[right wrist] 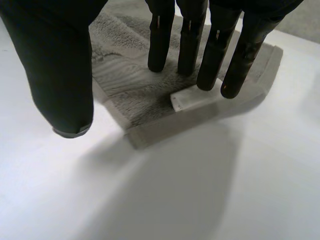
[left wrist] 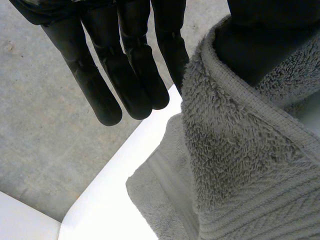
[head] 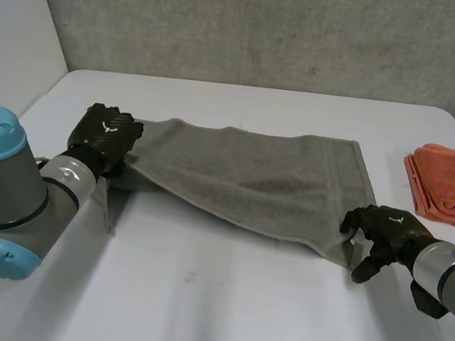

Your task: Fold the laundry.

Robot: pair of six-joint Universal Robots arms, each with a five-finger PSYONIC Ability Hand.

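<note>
Counts: two hands, one grey towel, one folded orange cloth, one white table (head: pixel 213 300). Head view, left to right: the left hand (head: pixel 107 134) is at 9 o'clock and has the grey towel (head: pixel 251 177) by its left end, which is raised off the table. The rest of the towel lies spread flat across the centre, long side running 9 to 3. The right hand (head: pixel 385 231) is at about 4 o'clock, on the towel's near right corner. The orange cloth (head: pixel 452 186) sits at 3 o'clock, folded into a stack, well apart from the towel and touched by neither hand. The left wrist view adds the grip, which the back of the hand hides in the head view: the left fingers (left wrist: pixel 127 75) are straight, and the towel's hemmed edge curls round the thumb and is nipped against the nearest finger, so the hand is grasping the towel. The right wrist view adds the other state: the right fingertips (right wrist: pixel 212 82) point straight down onto the corner, and the right thumb (right wrist: pixel 57 75) stands apart over bare table, so this hand is released, not clamped on anything. That view also shows one small white label (right wrist: pixel 192 98) at the corner hem, just under the fingertips.
</note>
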